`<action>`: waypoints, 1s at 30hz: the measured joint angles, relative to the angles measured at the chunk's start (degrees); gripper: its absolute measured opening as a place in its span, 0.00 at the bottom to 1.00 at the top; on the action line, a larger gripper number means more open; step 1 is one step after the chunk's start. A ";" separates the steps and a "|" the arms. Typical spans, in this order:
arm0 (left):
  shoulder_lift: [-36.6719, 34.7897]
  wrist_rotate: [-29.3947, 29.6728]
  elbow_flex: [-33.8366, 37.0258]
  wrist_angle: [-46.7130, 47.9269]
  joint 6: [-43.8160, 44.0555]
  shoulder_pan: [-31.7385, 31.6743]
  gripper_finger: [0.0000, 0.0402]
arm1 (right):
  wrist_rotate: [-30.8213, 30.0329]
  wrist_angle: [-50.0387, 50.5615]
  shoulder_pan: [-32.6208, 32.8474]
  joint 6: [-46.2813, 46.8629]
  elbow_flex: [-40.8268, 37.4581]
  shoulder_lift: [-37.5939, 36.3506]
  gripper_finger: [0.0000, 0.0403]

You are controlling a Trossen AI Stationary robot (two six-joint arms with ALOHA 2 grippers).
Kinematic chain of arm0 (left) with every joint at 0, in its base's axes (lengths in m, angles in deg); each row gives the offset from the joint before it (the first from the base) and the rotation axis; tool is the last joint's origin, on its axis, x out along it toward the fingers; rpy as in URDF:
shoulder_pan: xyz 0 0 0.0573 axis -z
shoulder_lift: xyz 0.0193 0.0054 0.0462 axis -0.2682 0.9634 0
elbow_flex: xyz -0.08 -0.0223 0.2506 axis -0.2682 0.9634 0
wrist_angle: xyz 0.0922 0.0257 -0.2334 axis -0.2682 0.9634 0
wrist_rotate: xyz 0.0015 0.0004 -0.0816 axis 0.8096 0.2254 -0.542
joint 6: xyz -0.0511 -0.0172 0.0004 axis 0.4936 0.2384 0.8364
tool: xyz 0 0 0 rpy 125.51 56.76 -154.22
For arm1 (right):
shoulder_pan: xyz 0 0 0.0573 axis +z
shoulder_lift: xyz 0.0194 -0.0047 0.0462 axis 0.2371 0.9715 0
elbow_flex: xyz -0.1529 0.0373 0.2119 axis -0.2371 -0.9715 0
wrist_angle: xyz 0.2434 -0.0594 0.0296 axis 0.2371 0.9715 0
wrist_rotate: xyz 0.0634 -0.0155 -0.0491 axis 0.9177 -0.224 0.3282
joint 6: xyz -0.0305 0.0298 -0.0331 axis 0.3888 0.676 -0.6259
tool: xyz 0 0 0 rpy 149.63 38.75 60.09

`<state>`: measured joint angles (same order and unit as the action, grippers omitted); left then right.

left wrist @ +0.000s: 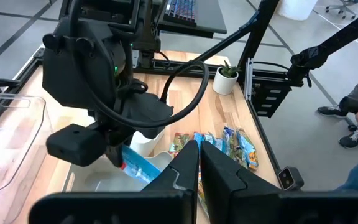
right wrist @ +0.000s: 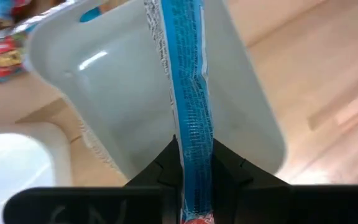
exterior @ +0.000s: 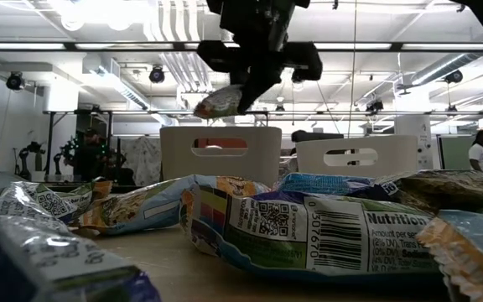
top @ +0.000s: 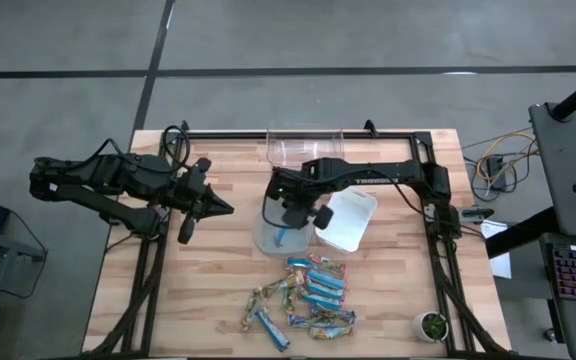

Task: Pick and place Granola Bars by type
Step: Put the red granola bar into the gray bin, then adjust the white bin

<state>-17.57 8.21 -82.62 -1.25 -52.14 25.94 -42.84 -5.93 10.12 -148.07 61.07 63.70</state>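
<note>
Directly beneath the right gripper, clenched on a blue bar, the grey bin looks empty; nearly all bars remain heaped beyond it, unsorted.

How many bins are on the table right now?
3: a clear bin at the table's far edge, a grey bin under the right claw, and a white bin beside the grey one.

4 cameras on my table.
1 overhead, 1 level among the bars, 2 wrist views; all share the grey bin.
</note>
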 joint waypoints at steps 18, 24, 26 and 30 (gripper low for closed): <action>0.00 0.01 0.00 0.00 -1.95 0.01 0.00 | -3.25 -4.45 0.09 1.84 -2.09 0.15 0.38; 0.00 0.01 0.00 0.00 -1.98 0.00 0.00 | -7.52 -3.12 1.08 10.63 -1.90 -0.39 0.36; 0.00 0.01 0.00 0.00 -1.99 -0.01 0.00 | -8.02 -1.32 2.13 14.64 -1.88 -1.22 0.28; 0.00 0.01 0.00 0.00 -1.97 0.01 0.00 | -8.69 1.67 4.64 21.97 -1.86 -3.77 0.07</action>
<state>-17.57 8.22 -82.62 -1.25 -54.11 25.95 -51.53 -4.27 14.76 -126.09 59.21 59.93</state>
